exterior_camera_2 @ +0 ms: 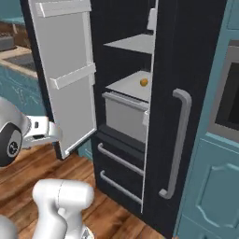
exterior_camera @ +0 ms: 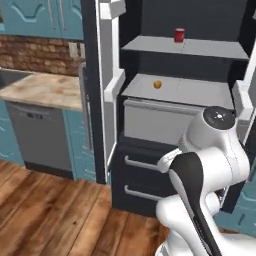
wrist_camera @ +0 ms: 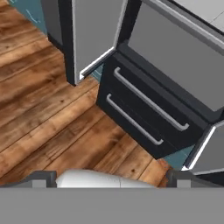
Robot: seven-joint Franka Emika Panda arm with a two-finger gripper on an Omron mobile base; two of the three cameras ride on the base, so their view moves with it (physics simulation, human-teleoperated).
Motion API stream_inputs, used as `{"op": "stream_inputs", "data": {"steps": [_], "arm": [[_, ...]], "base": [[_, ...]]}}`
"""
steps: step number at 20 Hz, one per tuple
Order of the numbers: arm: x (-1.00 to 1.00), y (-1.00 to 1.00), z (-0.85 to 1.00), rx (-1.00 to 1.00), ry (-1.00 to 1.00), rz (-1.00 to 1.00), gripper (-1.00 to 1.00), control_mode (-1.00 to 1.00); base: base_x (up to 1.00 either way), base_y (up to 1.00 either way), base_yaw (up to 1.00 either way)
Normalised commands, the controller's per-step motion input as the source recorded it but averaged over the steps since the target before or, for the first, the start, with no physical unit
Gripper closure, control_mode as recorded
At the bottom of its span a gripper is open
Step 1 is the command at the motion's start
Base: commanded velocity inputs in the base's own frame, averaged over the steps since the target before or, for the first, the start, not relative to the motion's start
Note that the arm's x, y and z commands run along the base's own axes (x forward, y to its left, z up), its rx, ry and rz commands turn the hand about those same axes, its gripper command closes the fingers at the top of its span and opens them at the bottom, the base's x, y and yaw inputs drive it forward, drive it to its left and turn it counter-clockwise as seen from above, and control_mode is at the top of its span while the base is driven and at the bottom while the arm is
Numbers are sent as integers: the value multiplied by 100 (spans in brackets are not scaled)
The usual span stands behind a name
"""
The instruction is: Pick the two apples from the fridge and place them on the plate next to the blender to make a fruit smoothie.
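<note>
The fridge [exterior_camera: 145, 167] stands in front of me with its left door [exterior_camera_2: 65, 70] swung open and the right door [exterior_camera_2: 177, 46] wide open too. A yellow-orange apple [exterior_camera: 157, 84] lies on the grey middle shelf above a grey drawer, and it also appears as the apple [exterior_camera_2: 144, 82] in the right base view. The red apple, the plate and the blender are out of view. My gripper [wrist_camera: 111, 180] is open, its fingertips [wrist_camera: 43, 178] wide apart with nothing between them. It hangs low and looks down at the fridge's dark bottom drawers [wrist_camera: 144, 109] and the wooden floor.
A red can [exterior_camera: 179, 35] stands on the upper shelf. Left of the fridge are a marble counter [exterior_camera: 45, 90], a grey dishwasher [exterior_camera: 37, 135] and teal cabinets. A built-in oven [exterior_camera_2: 228, 93] sits right of the fridge. My folded arm [exterior_camera: 200, 175] is in front of the drawers.
</note>
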Motion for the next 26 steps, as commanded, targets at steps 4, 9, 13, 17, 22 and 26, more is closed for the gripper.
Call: {"op": "stream_inputs", "data": {"steps": [4,9,13,17,22,26], "arm": [[0,0,0,0,0,0,-100,100],[0,0,0,0,0,0,-100,100],[0,0,0,0,0,0,-100,100],[0,0,0,0,0,0,-100,100],[0,0,0,0,0,0,-100,100],[0,0,0,0,0,0,-100,100]], "base": [[23,0,-70],[36,1,-46],[11,37,-2],[29,72,-20],[43,46,-27],[36,0,-34]]}}
